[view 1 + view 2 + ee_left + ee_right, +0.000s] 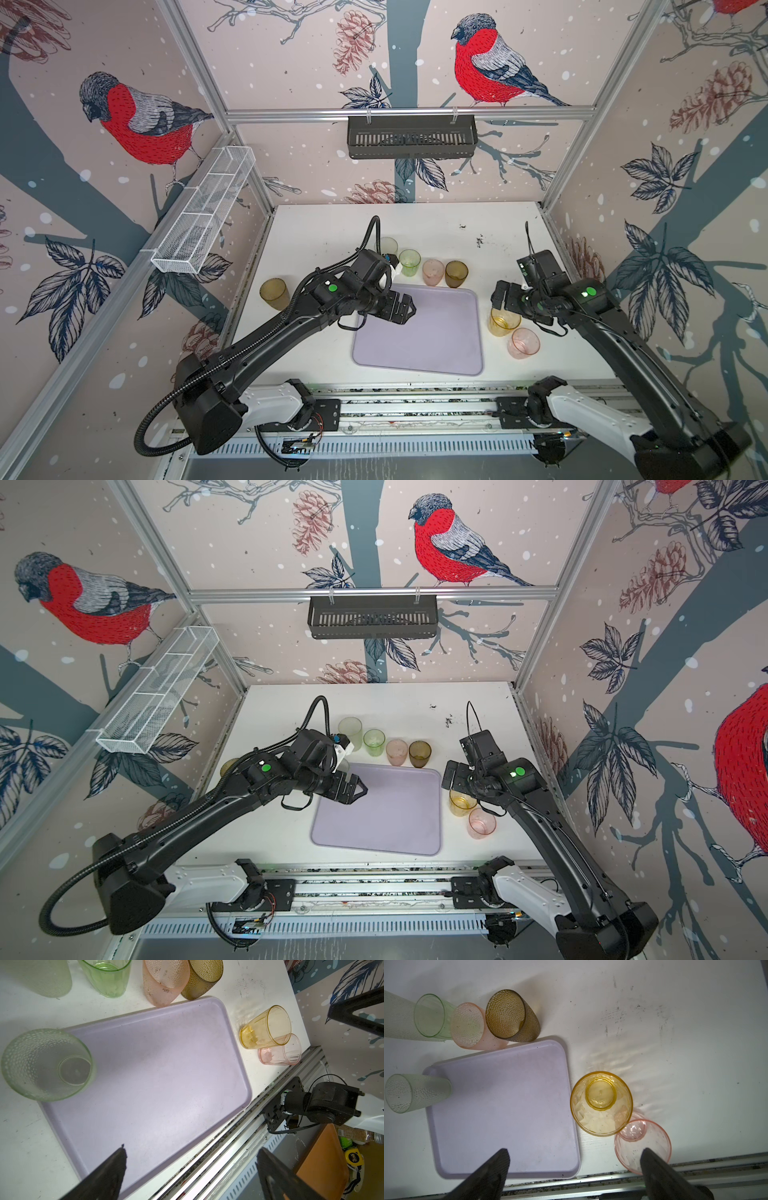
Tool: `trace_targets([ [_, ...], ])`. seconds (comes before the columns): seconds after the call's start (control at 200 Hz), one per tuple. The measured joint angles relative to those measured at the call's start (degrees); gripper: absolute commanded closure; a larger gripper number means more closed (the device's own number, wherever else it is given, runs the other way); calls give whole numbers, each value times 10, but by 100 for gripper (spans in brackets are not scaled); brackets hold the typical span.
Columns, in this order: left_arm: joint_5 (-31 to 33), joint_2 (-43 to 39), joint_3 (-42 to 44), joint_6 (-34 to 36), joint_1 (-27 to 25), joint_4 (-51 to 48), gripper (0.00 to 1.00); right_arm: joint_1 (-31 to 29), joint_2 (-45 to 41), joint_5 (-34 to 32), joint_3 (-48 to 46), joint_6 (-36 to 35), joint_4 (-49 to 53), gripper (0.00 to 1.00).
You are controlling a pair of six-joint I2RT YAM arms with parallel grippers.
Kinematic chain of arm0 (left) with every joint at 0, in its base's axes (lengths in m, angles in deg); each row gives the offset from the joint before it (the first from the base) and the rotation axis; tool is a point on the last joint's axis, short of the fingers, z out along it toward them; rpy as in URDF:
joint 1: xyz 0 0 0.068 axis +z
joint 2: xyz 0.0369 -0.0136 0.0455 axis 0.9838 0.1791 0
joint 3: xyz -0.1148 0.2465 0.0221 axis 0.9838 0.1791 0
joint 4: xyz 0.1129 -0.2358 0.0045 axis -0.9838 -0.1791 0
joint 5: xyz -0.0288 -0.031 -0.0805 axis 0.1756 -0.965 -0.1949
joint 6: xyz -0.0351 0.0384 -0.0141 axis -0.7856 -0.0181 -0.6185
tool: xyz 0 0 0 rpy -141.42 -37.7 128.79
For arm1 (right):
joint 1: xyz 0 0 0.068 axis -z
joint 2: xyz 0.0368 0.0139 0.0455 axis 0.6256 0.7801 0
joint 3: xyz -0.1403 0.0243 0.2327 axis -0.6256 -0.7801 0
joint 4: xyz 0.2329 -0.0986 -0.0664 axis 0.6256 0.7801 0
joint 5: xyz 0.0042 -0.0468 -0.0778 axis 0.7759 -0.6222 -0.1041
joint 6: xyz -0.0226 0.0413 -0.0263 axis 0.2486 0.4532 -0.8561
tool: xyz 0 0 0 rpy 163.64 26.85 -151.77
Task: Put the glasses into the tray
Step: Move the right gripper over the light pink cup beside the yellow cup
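Observation:
The lilac tray (432, 345) (386, 825) lies at the table's front middle. A pale green glass (45, 1066) (415, 1093) stands upright in one corner of it; my left arm hides it in both top views. My left gripper (405, 309) (192, 1149) hangs open and empty over the tray. Behind the tray stand a frosted glass (387, 246), a green glass (409, 262), a peach glass (433, 272) and a brown glass (456, 274). Another brown glass (274, 294) stands far left. My right gripper (498, 297) (574, 1150) is open above the amber glass (504, 322) and pink glass (523, 343).
A black slotted basket (411, 137) hangs on the back wall and a white wire mesh basket (203, 212) on the left wall. The metal rail (415, 407) carrying both arm bases runs along the table's front edge. Dark smudges (478, 239) mark the back right of the table.

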Motion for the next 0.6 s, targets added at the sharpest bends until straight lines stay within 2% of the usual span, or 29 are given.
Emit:
trace_targets([
  [0.32, -24, -15, 21, 12, 15, 9, 3, -9, -43, 3, -86, 31, 5, 10],
  [0.6, -35, -22, 31, 11, 16, 12, 3, -13, -47, 15, -140, 42, -7, 20],
])
